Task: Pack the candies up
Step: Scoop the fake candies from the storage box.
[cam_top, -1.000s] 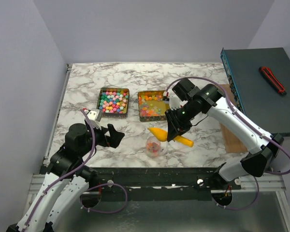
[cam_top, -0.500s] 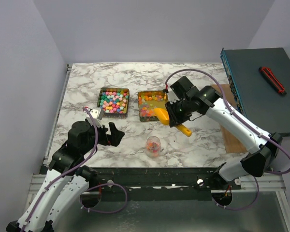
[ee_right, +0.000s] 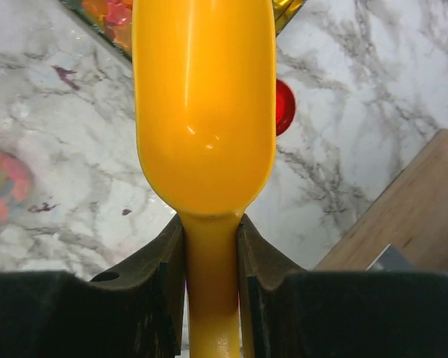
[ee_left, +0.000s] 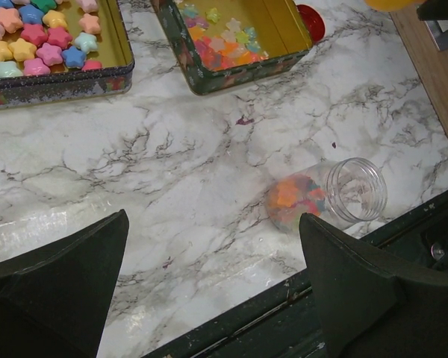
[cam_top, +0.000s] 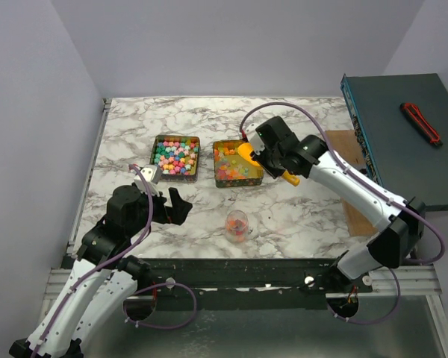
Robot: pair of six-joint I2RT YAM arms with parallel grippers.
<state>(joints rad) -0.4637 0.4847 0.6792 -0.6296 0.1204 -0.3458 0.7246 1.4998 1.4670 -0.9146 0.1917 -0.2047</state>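
Observation:
Pastel star-shaped candies (cam_top: 175, 156) fill the left tin (cam_top: 153, 154). Glossy jelly candies (cam_top: 234, 170) lie in the right tin (cam_top: 239, 183). A small clear jar (cam_top: 237, 225) near the front edge holds a layer of mixed candies (ee_left: 295, 201). My right gripper (cam_top: 272, 165) is shut on the handle of a yellow-orange scoop (ee_right: 204, 104), whose bowl hangs over the jelly tin's right end (cam_top: 246, 152). My left gripper (cam_top: 175, 207) stands open to the left of the jar (ee_left: 336, 195), with nothing between its fingers (ee_left: 75, 276).
A round red cap (ee_right: 284, 107) lies on the marble right of the jelly tin. A wooden board (cam_top: 356, 186) and a dark box (cam_top: 403, 142) carrying a red-black tool (cam_top: 421, 122) stand at the right. The table's black front rail (cam_top: 239, 268) is close in front of the jar.
My right gripper has carried the scoop from above the jar over to the jelly tin. The left arm shifted only slightly.

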